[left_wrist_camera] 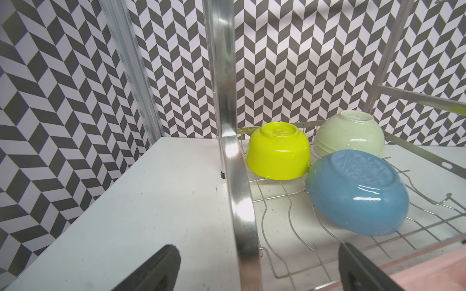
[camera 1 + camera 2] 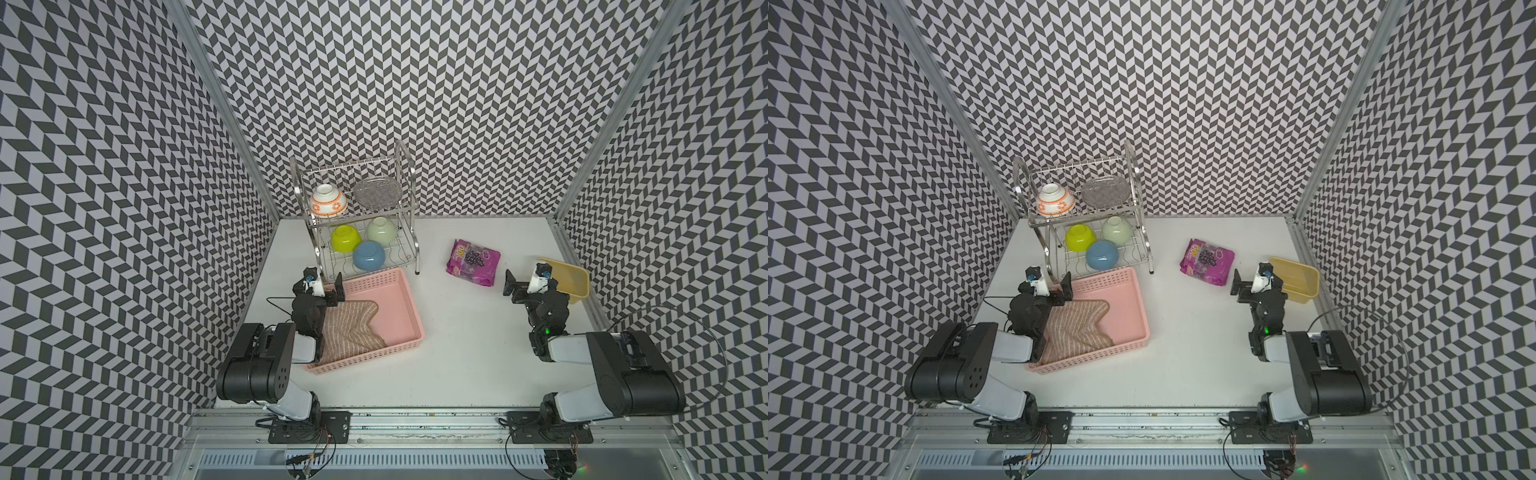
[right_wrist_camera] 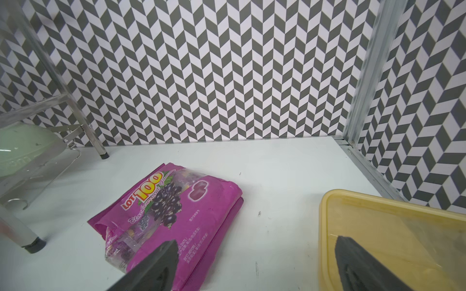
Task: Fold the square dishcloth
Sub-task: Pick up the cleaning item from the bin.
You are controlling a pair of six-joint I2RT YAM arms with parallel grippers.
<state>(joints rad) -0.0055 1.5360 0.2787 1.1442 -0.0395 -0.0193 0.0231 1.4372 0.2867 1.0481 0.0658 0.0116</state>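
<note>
A tan, pale-striped square dishcloth (image 2: 352, 328) lies rumpled in the pink basket (image 2: 397, 301) on the white table (image 2: 457, 357). It is bunched toward the basket's near left side, and the left arm partly hides it. One corner of the cloth points toward the basket's bare far half.

The left end effector (image 1: 259, 248) hovers at the basket's far left corner with its jaws spread wide and nothing between them. The left wrist view looks past a leg of the steel dish rack (image 2: 409, 183), which stands just behind the basket. On the rack's lower shelf a lime bowl (image 2: 345, 239), a pale green bowl (image 2: 381, 230) and a blue bowl (image 2: 368, 255) sit upside down. On the upper shelf are a white-and-orange bowl (image 2: 328, 201) and a clear patterned plate (image 2: 377, 190).

The right end effector (image 3: 256, 241) is well apart from the cloth on the other side of the table, also wide open and empty. It hangs between a purple candy bag (image 2: 473, 262) and a yellow tub (image 2: 575, 282), touching neither. The dishcloth is not yet folded, and neither end effector holds it.
</note>
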